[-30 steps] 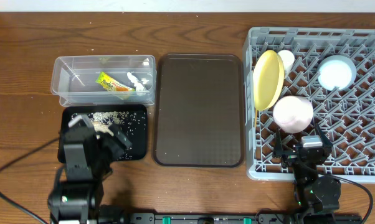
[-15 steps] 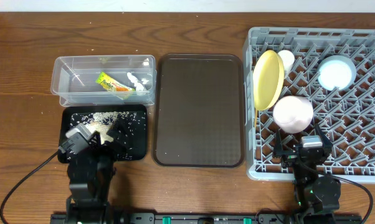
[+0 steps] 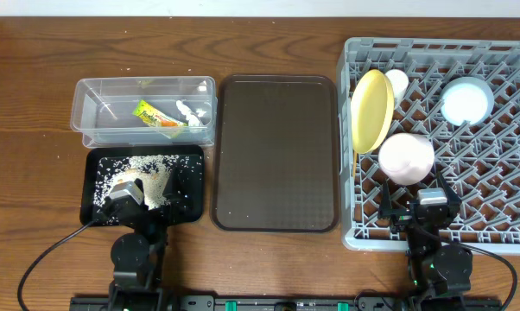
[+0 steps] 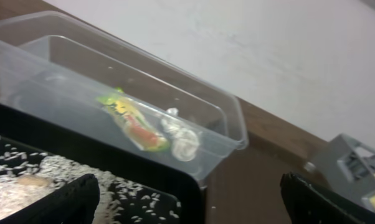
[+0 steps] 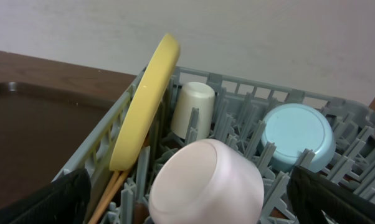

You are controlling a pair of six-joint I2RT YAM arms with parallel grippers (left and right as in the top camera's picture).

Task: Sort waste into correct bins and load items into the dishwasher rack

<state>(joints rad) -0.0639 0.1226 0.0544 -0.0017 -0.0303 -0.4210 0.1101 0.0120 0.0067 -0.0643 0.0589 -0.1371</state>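
1. My left gripper [image 3: 132, 184] hangs over the near end of the black tray [image 3: 200, 181], jaws wide apart and empty. The rice crumbs [image 3: 148, 167] lie in that tray, heaped near my fingers and scattered toward its far end.
2. Just behind it stands the clear tub [image 3: 144, 81], holding the snack wrapper [image 3: 159, 117] and the white tissue [image 3: 189, 111]. My left wrist view looks through the tub's wall and shows the two side by side on its floor. From overhead I can only tell that they are inside.
3. The brown serving tray [image 3: 275, 154] in the middle carries nothing of the task.
4. In the dishwasher rack [image 3: 493, 238], the yellow plate [image 3: 370, 108] stands on edge by the left wall, with the white cup [image 3: 398, 82] behind it. The pink bowl [image 3: 406, 157] sits bottom up, and the light blue bowl [image 3: 466, 101] is farther right. My right gripper [image 3: 421, 194] hangs at the rack's near wall, jaws apart, holding nothing.
5. My right wrist view adds the chopsticks [image 5: 116, 183], slanting beside the plate's lower edge. From overhead they are barely visible.
6. I judge that sorting and loading are done. The next move calls only for drawing both arms clear, lifting the left so it does not drag through the crumbs.
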